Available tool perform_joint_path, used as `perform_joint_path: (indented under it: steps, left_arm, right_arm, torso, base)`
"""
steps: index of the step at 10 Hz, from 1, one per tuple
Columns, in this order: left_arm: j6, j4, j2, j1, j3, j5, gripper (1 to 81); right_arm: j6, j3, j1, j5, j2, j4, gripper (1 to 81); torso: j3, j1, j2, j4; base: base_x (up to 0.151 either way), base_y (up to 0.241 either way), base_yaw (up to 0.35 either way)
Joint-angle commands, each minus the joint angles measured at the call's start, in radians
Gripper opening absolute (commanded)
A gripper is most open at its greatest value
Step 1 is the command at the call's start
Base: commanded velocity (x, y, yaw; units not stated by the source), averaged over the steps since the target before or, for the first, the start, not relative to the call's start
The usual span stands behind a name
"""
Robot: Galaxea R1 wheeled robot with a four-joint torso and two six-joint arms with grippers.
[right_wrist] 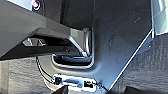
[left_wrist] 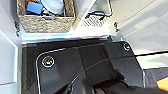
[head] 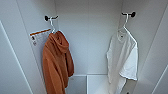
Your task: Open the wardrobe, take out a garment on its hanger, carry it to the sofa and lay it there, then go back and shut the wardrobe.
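The wardrobe [head: 87,37] stands open in front of me in the head view, with its white back wall and both side walls in sight. On the right side the garment [head: 123,57], a white short-sleeved T-shirt, hangs on its thin white hanger [head: 126,21]. The hanger's hook rests on a dark peg [head: 131,14]. An orange hooded sweatshirt [head: 56,65] hangs on a like hanger [head: 52,23] from a peg on the left side.
The opened doors flank the view at left [head: 12,62] and right [head: 157,62]. A label with an orange strip [head: 38,37] is stuck on the left inner wall. The left wrist view looks down on a wicker basket [left_wrist: 45,22] with blue and white items.
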Motion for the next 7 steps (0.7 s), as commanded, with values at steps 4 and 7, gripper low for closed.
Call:
perform_joint_path:
  steps: [4, 7]
  left_arm:
    - [-0.056, -0.009, 0.083, -0.283, -0.153, 0.176, 81.1]
    - [-0.07, -0.021, 0.132, -0.38, -0.208, 0.253, 81.1]
  right_arm:
    - [-0.001, 0.009, 0.033, -0.056, 0.006, -0.006, 81.1]
    - [-0.001, 0.009, 0.038, -0.054, 0.006, -0.001, 81.1]
  torso:
    - [0.0, 0.001, -0.001, 0.0]
    - [0.0, 0.002, 0.0, 0.0]
  base:
    - [0.0, 0.0, 0.0]
    - [0.0, 0.0, 0.0]
